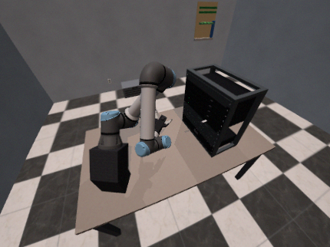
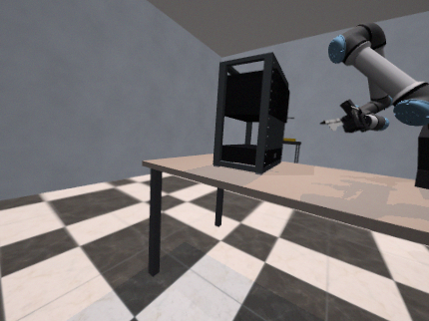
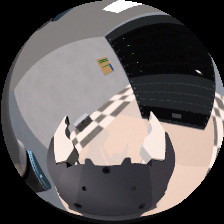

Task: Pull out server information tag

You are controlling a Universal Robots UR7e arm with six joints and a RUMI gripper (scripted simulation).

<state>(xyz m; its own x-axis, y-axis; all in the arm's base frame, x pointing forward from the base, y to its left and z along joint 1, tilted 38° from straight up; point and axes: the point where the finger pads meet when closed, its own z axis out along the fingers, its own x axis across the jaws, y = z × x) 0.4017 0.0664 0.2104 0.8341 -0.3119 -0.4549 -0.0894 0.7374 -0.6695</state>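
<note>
A black server rack (image 1: 220,107) stands on the right part of the tan table; it also shows in the exterior view (image 2: 251,113) and fills the upper right of the wrist view (image 3: 170,75). Several servers are stacked in its front face. One white information tag (image 1: 204,121) sticks out of the front at mid height. The printed tags are too small to read. My gripper (image 1: 166,122) hangs open and empty above the table, some way in front of the rack, fingers pointing toward it (image 2: 331,123). Both fingers show spread apart in the wrist view (image 3: 112,137).
The arm's black base block (image 1: 109,167) stands at the table's left side. The table edge runs close behind and to the right of the rack. A poster (image 1: 206,20) hangs on the back wall.
</note>
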